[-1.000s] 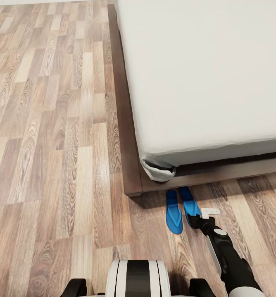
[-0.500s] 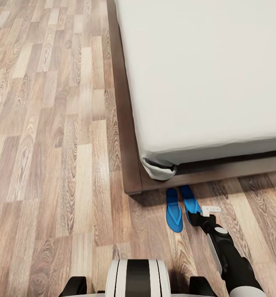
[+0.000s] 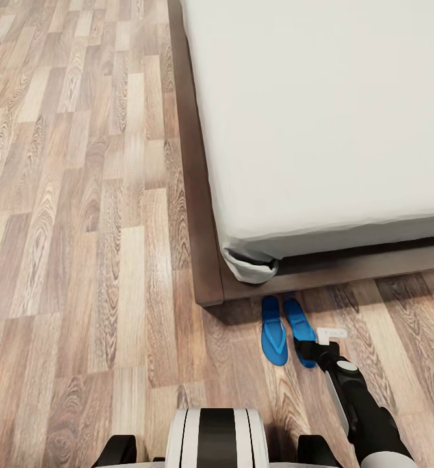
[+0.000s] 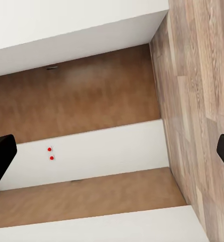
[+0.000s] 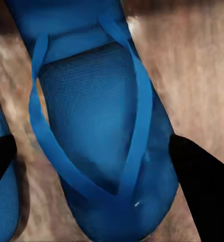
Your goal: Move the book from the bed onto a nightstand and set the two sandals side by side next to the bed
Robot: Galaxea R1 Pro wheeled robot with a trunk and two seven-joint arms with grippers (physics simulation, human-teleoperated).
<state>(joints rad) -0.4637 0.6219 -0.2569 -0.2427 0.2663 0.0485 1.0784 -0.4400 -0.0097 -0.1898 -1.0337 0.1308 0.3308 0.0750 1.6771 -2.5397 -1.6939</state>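
wood plank floor [image 3: 93, 260] covers the left half and the bottom of the head view, all bare to the left of the bed [image 3: 321, 117], lots of open room there. bed has an off-white mattress on a dark wood frame; the frame's near-left corner juts out onto the floor, mattress corner sits just inside it. two blue sandals lie side by side on the floor just in front of that frame corner, toes away from the bed: left sandal [image 3: 273, 331] and right sandal [image 3: 300, 325], near each other with a thin strip of floor between, roughly parallel. heel ends sit close to the frame edge, in its shadow. right gripper [image 3: 306, 351] is at the toe end of the right sandal, arm coming in from the lower right. in the right wrist view the right sandal [image 5: 99, 131] lies between the two dark fingers [image 5: 205, 191], fingers spread apart on either side of it, not pinching it; edge of the other sandal [image 5: 3, 201] just beside. left gripper [image 4: 112, 151] fingers wide apart, facing a brown and white panelled surface [image 4: 86, 151] and a strip of floor. robot base [image 3: 216, 437] at bottom centre.
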